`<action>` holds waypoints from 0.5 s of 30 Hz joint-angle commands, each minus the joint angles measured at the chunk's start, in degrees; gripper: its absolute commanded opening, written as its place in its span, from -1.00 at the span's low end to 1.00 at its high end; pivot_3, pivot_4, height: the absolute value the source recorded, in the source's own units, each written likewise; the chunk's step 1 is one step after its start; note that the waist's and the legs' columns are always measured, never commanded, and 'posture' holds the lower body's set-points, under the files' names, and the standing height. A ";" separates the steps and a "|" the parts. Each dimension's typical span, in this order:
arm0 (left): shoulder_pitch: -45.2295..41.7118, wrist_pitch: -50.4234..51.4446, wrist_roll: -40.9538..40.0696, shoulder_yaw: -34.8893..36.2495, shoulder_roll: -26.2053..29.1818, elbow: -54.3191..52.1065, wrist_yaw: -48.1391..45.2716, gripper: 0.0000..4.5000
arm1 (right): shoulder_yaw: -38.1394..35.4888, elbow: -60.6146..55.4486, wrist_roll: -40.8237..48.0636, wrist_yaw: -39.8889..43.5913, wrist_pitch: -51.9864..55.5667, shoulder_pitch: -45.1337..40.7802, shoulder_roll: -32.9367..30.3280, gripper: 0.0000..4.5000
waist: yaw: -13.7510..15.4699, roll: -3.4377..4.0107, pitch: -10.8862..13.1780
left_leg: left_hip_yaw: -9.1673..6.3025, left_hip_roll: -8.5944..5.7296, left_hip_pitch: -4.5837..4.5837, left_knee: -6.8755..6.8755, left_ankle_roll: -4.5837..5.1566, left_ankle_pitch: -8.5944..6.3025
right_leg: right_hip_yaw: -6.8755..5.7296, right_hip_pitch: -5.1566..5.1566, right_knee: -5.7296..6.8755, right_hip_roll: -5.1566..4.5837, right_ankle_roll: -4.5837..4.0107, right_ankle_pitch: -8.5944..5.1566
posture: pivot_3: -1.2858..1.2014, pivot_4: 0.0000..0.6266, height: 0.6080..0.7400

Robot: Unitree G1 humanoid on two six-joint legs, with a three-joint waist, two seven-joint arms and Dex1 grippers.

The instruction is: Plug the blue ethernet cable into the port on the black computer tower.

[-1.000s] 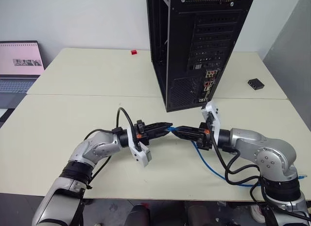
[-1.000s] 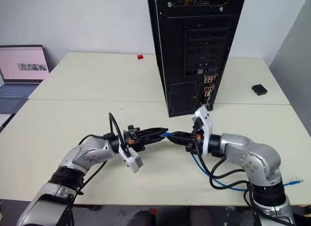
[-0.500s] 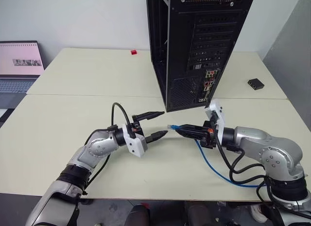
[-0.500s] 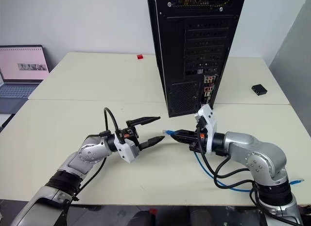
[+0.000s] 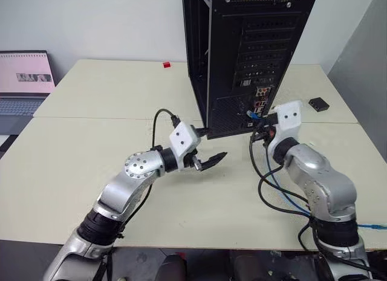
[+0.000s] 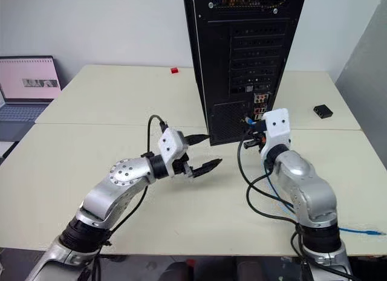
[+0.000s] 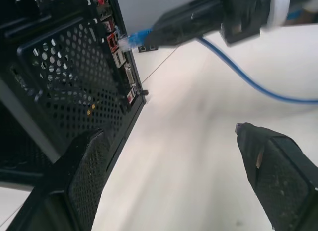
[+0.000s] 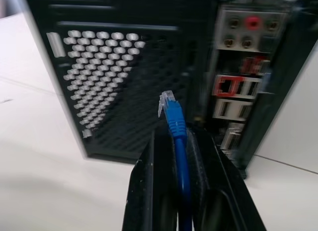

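Note:
The black computer tower (image 5: 242, 51) stands on the table with its rear panel toward me. My right gripper (image 5: 256, 120) is shut on the blue ethernet cable (image 8: 175, 122) just behind its clear plug (image 8: 165, 99). It holds the plug level, close in front of the lower rear panel and a little to the left of the port (image 8: 226, 85). The rest of the cable (image 5: 284, 196) loops down over the table to the right edge. My left gripper (image 5: 208, 147) is open and holds nothing, left of the plug and near the tower's foot.
A laptop (image 5: 24, 78) sits at the far left edge. A small red object (image 5: 166, 64) lies behind the tower, and a small black box (image 5: 318, 103) lies at the right. Black arm cables (image 5: 266, 184) hang by my right forearm.
My left gripper opened and let go of the cable, rolled over and moved toward the tower. My right gripper swung the plug up and forward to the tower's rear panel.

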 commanded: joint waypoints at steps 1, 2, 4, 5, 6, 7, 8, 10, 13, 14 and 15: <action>-1.93 4.84 0.15 0.77 -3.32 -2.36 2.62 0.85 | -0.25 0.61 -4.65 -4.85 -3.28 -0.70 2.79 -1.00 | 0.01 0.00 0.00 | 0.00 0.00 0.00 0.00 0.00 0.00 | 0.00 0.00 -0.01 0.00 0.00 0.00 | 0.03 -0.52 1.00; -2.33 5.52 0.92 0.63 -4.22 -2.12 3.22 0.85 | -0.44 1.16 -5.36 -5.88 -3.67 -0.95 3.85 -1.00 | 0.02 0.00 0.00 | 0.01 0.00 0.00 0.01 0.00 0.00 | 0.01 0.00 -0.01 0.00 0.00 0.00 | 0.03 -0.52 1.00; -2.77 6.60 2.16 0.66 -5.49 -1.76 4.18 0.85 | -0.39 1.91 -6.91 -7.05 -4.42 -1.38 4.91 -1.00 | 0.03 0.00 0.00 | 0.01 -0.01 0.01 0.01 -0.02 0.01 | 0.01 0.00 -0.01 0.00 0.00 0.00 | 0.03 -0.52 1.00; -2.85 6.96 2.64 0.72 -5.91 -1.71 4.42 0.85 | -0.60 2.42 -7.76 -7.91 -4.50 -1.59 5.48 -1.00 | 0.03 0.00 0.00 | 0.02 -0.01 0.01 0.01 -0.02 0.01 | 0.03 -0.01 -0.01 -0.01 0.00 0.00 | 0.03 -0.52 1.00; -2.81 7.29 2.95 0.91 -6.27 -1.80 4.51 0.85 | -0.74 2.82 -8.40 -8.38 -4.41 -1.72 5.81 -1.00 | 0.03 0.00 0.00 | 0.03 -0.01 0.01 0.00 -0.02 0.01 | 0.04 -0.01 -0.01 -0.01 0.00 0.00 | 0.03 -0.52 1.00; -2.67 7.85 3.26 1.18 -6.47 -2.01 4.71 0.85 | -1.11 3.09 -8.86 -8.95 -4.30 -1.78 6.28 -1.00 | 0.03 0.00 0.00 | 0.03 0.00 0.01 0.00 -0.03 0.02 | 0.05 -0.02 -0.02 0.00 0.00 0.00 | 0.03 -0.52 1.00; -2.51 8.15 3.49 1.44 -6.56 -2.15 4.83 0.85 | -1.65 3.23 -8.98 -9.35 -4.24 -1.80 6.95 -1.00 | 0.03 0.00 0.00 | 0.05 0.00 0.01 -0.01 -0.03 0.02 | 0.07 -0.03 -0.01 -0.01 0.00 0.00 | 0.03 -0.52 1.00; -2.14 8.79 3.88 1.98 -6.60 -2.32 4.88 0.85 | -2.62 3.29 -8.70 -9.43 -4.63 -1.93 8.11 -1.00 | 0.03 0.00 0.00 | 0.05 -0.01 0.01 -0.01 -0.03 0.02 | 0.07 -0.03 -0.02 -0.01 0.00 0.00 | 0.03 -0.52 1.00; -1.75 9.02 4.63 2.26 -6.37 -2.40 4.38 0.85 | -3.97 3.33 -8.20 -9.43 -4.49 -2.62 9.81 -1.00 | 0.03 0.00 0.00 | 0.06 0.00 0.01 -0.01 -0.03 0.01 | 0.08 -0.03 -0.01 -0.01 -0.01 0.00 | 0.03 -0.52 1.00; -1.68 9.11 4.81 2.33 -6.38 -2.42 4.29 0.85 | -4.28 3.40 -8.17 -9.36 -4.42 -2.95 10.19 -1.00 | 0.02 0.00 0.00 | 0.06 0.00 0.01 -0.01 -0.03 0.01 | 0.08 -0.04 -0.01 -0.01 -0.01 0.00 | 0.03 -0.52 1.00; -1.64 9.21 4.99 2.38 -6.38 -2.42 4.24 0.85 | -4.65 3.50 -8.08 -9.31 -4.36 -3.27 10.65 -1.00 | 0.02 0.00 0.00 | 0.06 -0.01 0.01 -0.01 -0.03 0.01 | 0.08 -0.04 -0.01 -0.01 -0.01 0.00 | 0.03 -0.52 1.00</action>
